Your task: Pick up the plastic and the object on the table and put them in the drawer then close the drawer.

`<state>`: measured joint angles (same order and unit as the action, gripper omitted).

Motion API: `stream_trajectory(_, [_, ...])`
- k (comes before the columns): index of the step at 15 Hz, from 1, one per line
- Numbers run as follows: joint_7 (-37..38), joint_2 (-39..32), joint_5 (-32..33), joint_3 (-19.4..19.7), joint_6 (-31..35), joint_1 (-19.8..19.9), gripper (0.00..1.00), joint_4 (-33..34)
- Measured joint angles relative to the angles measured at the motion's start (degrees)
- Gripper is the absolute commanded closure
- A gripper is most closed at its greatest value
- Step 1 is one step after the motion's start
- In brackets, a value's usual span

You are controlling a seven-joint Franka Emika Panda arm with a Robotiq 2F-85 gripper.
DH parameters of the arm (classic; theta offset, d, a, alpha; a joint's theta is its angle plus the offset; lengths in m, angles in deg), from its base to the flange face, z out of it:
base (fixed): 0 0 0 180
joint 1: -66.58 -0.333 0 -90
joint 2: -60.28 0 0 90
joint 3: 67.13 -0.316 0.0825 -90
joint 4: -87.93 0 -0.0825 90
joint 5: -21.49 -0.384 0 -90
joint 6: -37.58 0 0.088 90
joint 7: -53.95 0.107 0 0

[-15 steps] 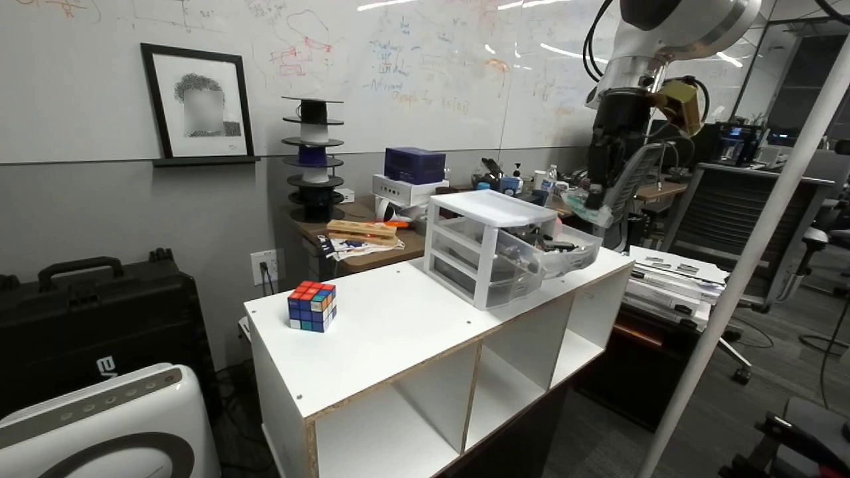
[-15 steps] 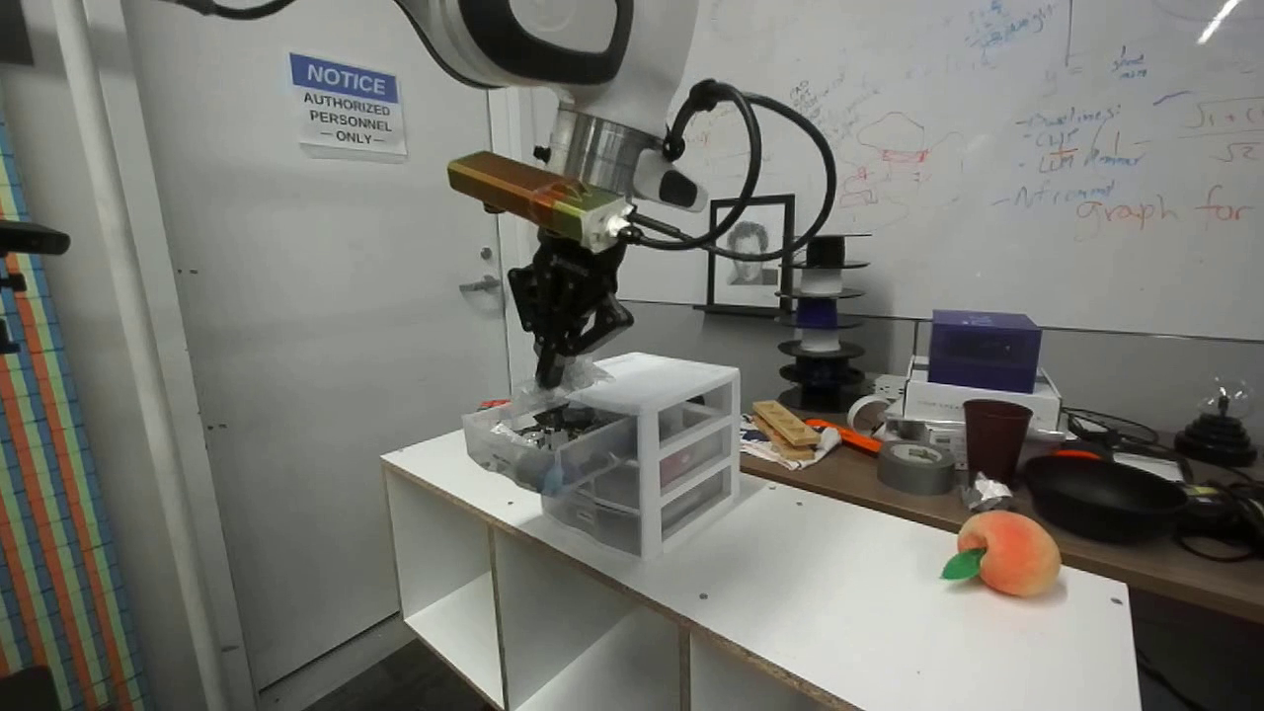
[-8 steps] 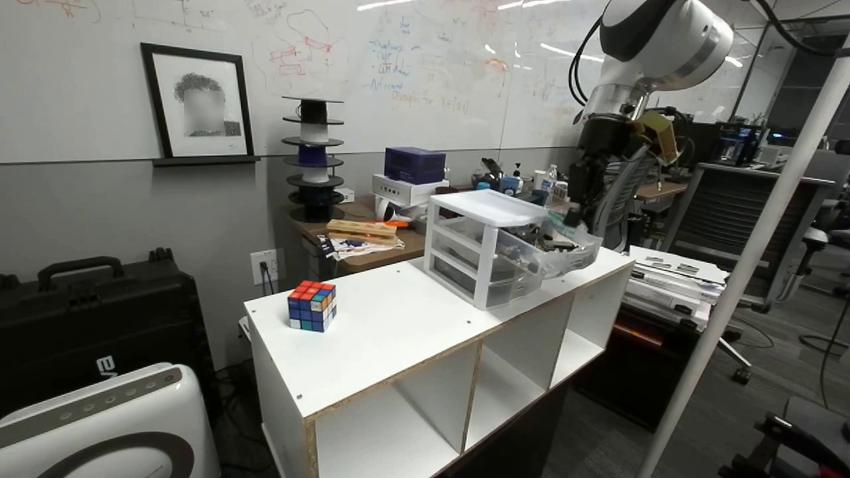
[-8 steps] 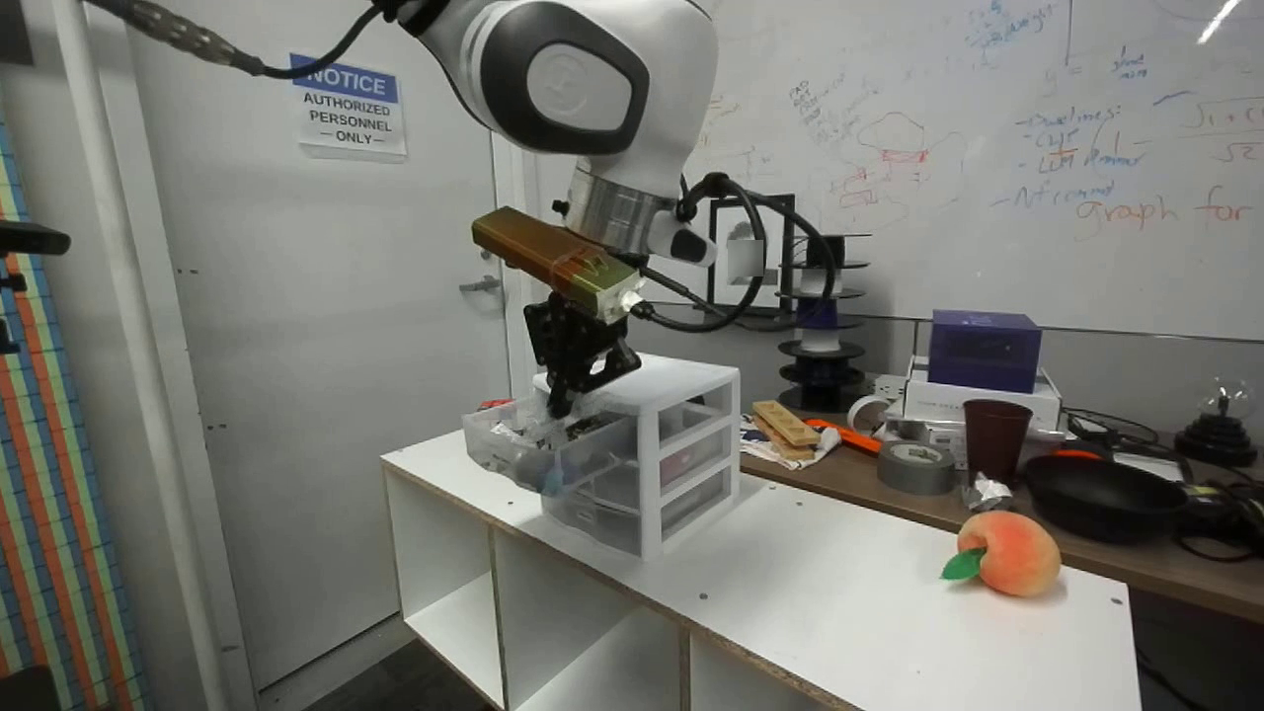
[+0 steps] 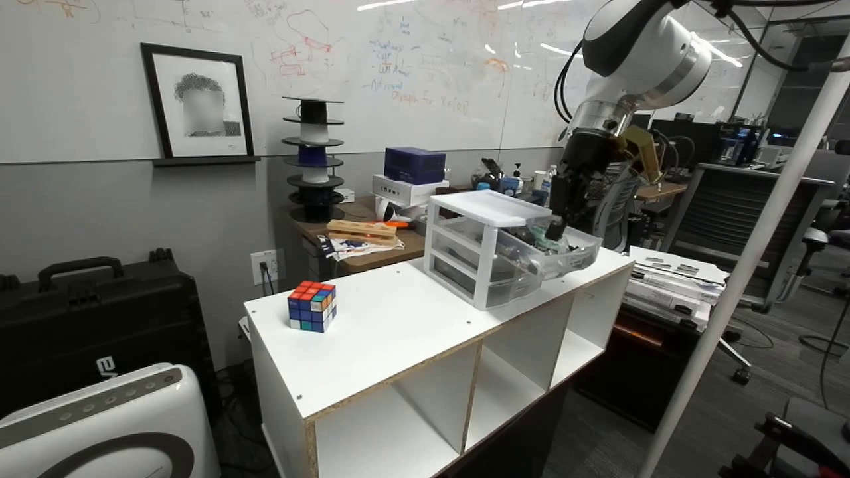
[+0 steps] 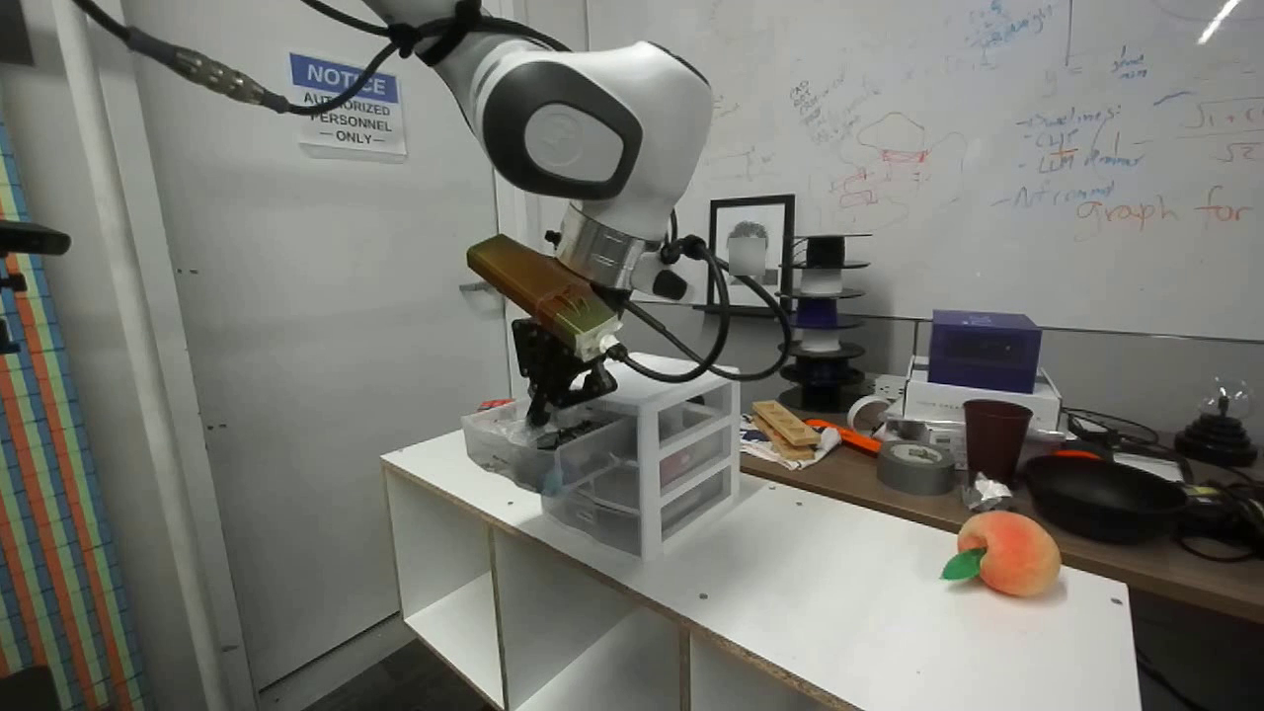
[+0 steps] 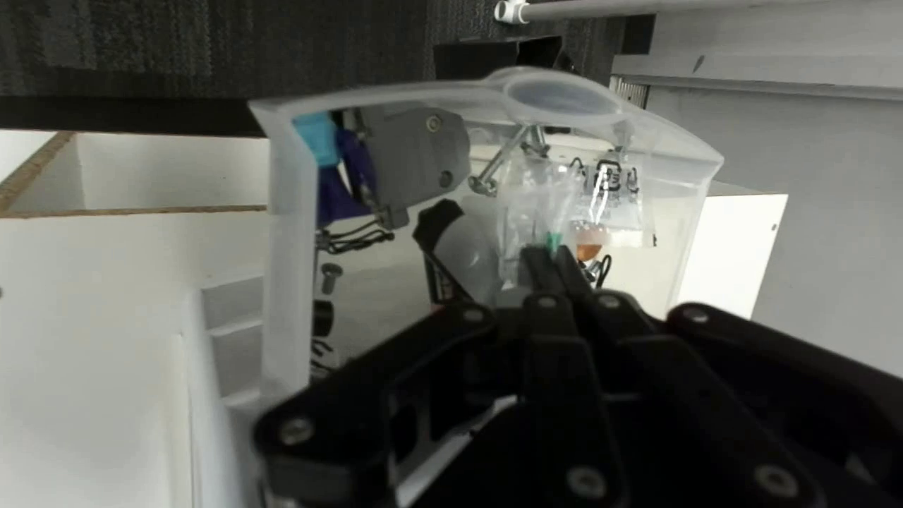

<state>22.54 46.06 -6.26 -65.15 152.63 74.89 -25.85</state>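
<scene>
In both exterior views, your arm (image 6: 602, 138) reaches down over a translucent drawer (image 6: 506, 457), which is pulled out from its white-framed unit (image 5: 488, 265) on the white tabletop (image 5: 392, 325). Your gripper (image 7: 552, 252) slants downward at the drawer's mouth; exactly how deep its tips sit is hard to tell. In the wrist view its two fingers (image 7: 540, 271) stand almost together, pinching crumpled clear plastic (image 7: 525, 204) with a bit of green at the tips. That plastic is in the drawer among other contents, including a grey part (image 7: 416, 159) and a bolt (image 7: 331, 277). At the end of the tabletop well apart from the unit, the views disagree: in an exterior view you have a multicoloured puzzle cube (image 5: 312, 306), and in an exterior view an orange-pink peach (image 6: 1009, 553). Behind the tabletop, a brown desk (image 6: 845, 472) carries a stack of spools (image 5: 314, 156) and a black pan (image 6: 1104, 497).
</scene>
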Motion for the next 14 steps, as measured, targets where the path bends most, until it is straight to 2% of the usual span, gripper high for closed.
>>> stream_trajectory(5, [-2.0,-0.2,-0.6,-0.5,2.5,0.0,0.43,0.2])
stream_trajectory(10, [-3.8,2.9,0.2,-0.8,0.5,-0.1,0.05,-0.6])
stream_trajectory(11, [-4.1,4.1,0.3,-0.8,-1.8,-0.1,0.01,-0.9])
stream_trajectory(14, [-4.0,8.4,3.3,-0.8,-10.6,-0.3,0.00,-3.0])
